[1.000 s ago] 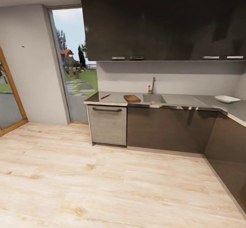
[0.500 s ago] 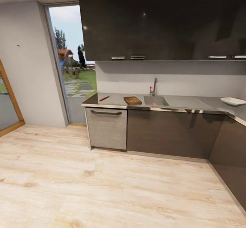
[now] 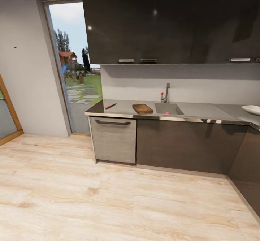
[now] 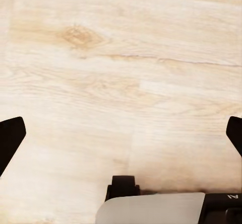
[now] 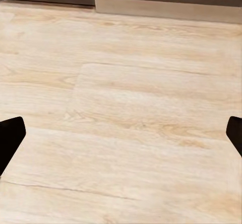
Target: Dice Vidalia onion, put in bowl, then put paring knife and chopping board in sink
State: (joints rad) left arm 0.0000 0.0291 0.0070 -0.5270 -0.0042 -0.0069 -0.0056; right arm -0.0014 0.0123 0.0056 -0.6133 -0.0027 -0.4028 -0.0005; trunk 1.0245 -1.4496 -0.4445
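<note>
showing sink [image 3: 169,108] holding a small pink item [image 3: 166,113], white bowl [image 3: 251,109] right, both claws spread

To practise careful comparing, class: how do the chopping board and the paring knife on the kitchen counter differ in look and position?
The chopping board is a broad, dark brown rectangle; the paring knife is a slim sliver with a red-orange handle. The board lies just beside the sink; the knife lies farther from it, nearer the counter's end by the glass door. The board looks much larger than the knife. Both rest flat on the grey countertop, apart from each other.
</note>
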